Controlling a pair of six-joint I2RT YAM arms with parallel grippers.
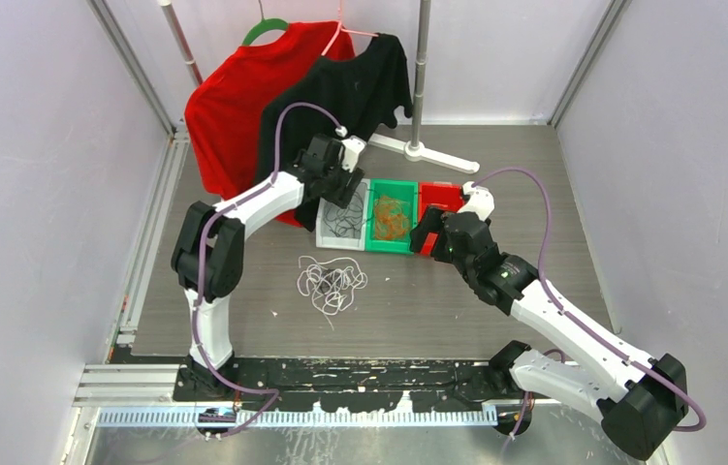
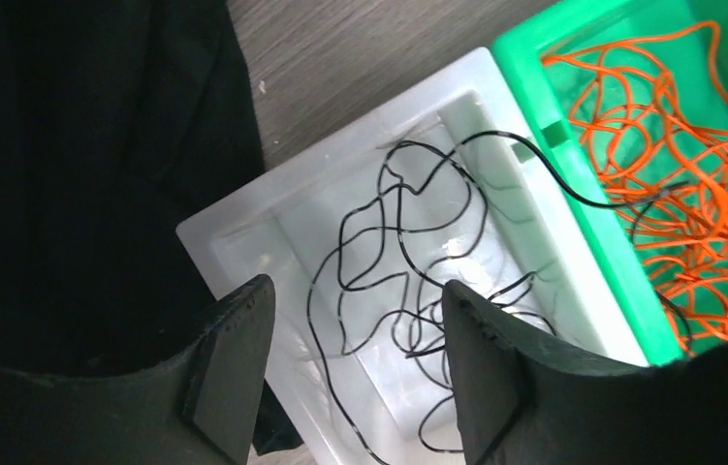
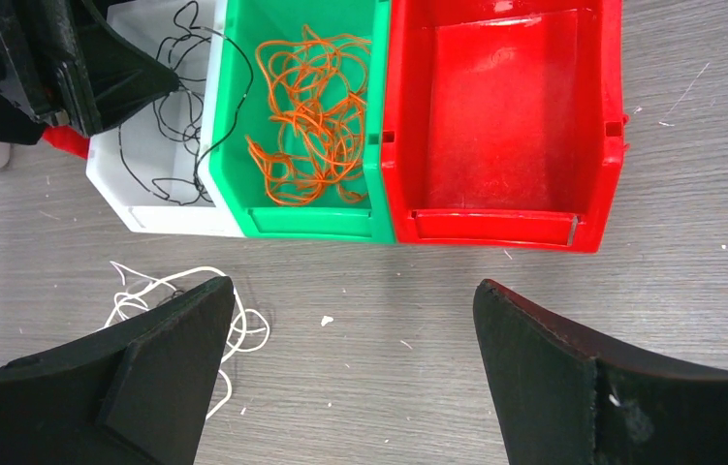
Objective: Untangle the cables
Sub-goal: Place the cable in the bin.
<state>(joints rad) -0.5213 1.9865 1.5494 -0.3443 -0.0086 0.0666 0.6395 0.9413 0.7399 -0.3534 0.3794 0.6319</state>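
Left wrist view showed the left gripper (image 2: 355,300) with jaws spread above the white bin (image 2: 243,208), pinching nothing. The black cable (image 2: 379,223) lay inside, one strand trailing over the wall into the green bin (image 2: 573,184) beside the orange cable (image 2: 689,126). Lifting straight up should spare that strand. The right gripper (image 3: 352,291), jaws wide, hung just near of the red bin (image 3: 500,126). The white cable (image 1: 331,283) lay on open table nearer the bases.

place: robot lab cell | evidence: white panel walls (image 1: 40,174), aluminium frame rails (image 1: 132,383) enclosing the table
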